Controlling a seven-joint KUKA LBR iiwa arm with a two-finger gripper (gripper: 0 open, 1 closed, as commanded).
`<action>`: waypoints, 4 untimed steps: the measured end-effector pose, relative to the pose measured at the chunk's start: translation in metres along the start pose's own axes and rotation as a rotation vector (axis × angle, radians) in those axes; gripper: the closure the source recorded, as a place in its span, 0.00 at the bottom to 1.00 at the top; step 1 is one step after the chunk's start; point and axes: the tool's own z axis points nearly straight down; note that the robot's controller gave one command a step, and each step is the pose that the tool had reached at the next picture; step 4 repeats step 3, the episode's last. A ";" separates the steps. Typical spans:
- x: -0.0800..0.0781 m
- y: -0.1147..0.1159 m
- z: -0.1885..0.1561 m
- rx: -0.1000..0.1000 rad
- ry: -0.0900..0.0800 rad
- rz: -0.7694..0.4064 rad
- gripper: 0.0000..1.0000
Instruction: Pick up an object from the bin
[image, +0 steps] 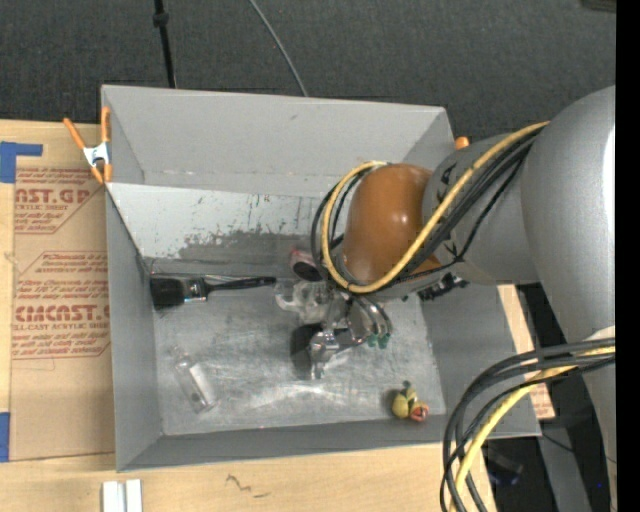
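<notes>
My hand (335, 345) is low over the middle of the grey bin (135, 380), with a small dark object (302, 345) just beside it at nine o'clock. I cannot tell whether I am clenched or released. A black brush (190, 290) lies toward ten o'clock, a clear plastic piece (196, 385) toward eight, and a small yellow-and-red toy (407, 403) toward four.

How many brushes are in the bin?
1. The black brush lies on the left of the bin, by the back wall. The arm may hide others.
</notes>
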 end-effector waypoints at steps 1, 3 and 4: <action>0.000 0.000 0.000 0.000 0.000 0.000 1.00; 0.005 0.016 -0.131 0.000 -0.004 0.065 1.00; 0.005 0.016 -0.131 0.000 -0.004 0.065 1.00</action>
